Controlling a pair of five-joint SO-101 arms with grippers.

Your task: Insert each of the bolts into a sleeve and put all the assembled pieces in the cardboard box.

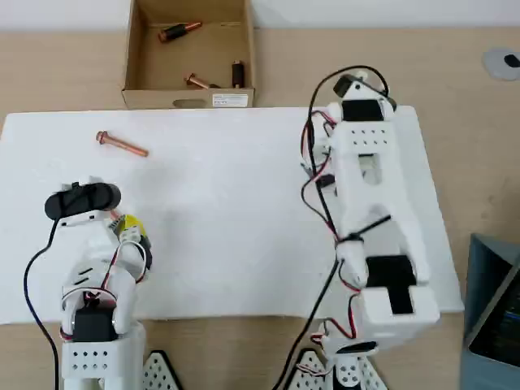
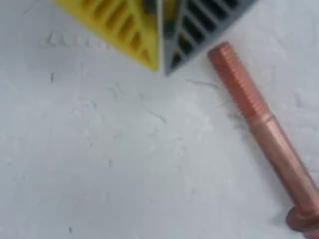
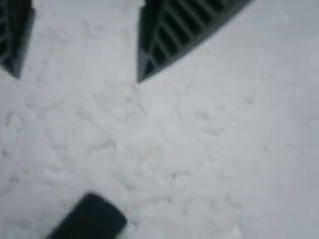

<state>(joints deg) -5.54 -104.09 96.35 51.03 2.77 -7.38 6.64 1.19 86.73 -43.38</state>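
Note:
A copper bolt lies loose on the white mat, far left, a little below the cardboard box. The left wrist view has another bolt just beside my left gripper, whose yellow and grey fingers meet with nothing between them. From above, the left gripper sits low at the near left. My right gripper stands open over the mat, its dark fingers wide apart, and a black sleeve lies near it. Inside the box are a sleeved bolt, another bolt and a black sleeve.
The right arm stretches along the mat's right side, with cables beside it. A grey bin stands at the table's right edge and a small grey disc lies at the far right.

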